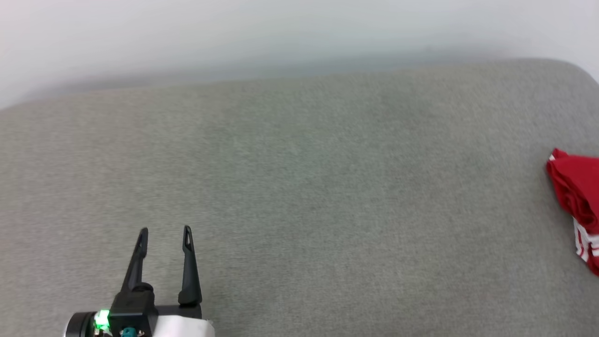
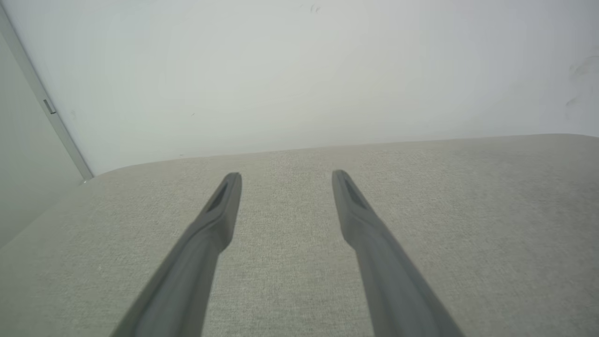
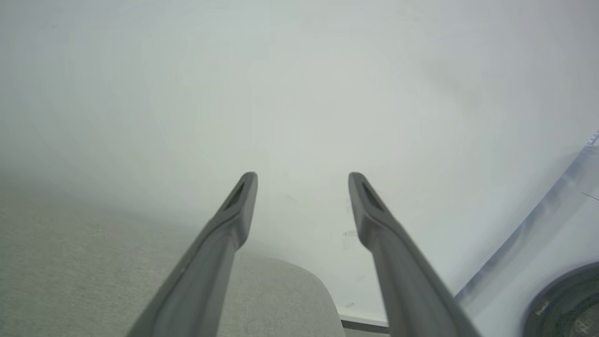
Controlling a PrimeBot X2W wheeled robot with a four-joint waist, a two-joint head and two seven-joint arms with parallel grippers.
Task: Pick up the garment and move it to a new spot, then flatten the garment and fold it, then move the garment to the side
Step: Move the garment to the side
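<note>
Red garment lies bunched at the right of the grey cushioned surface — left gripper and right gripper hold jaws wide open, empty — best withdrawn without snagging cloth.

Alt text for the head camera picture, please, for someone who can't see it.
A bunched red garment with white striped trim lies at the right edge of a grey surface. The left gripper, open and empty, sits at lower left.
</note>
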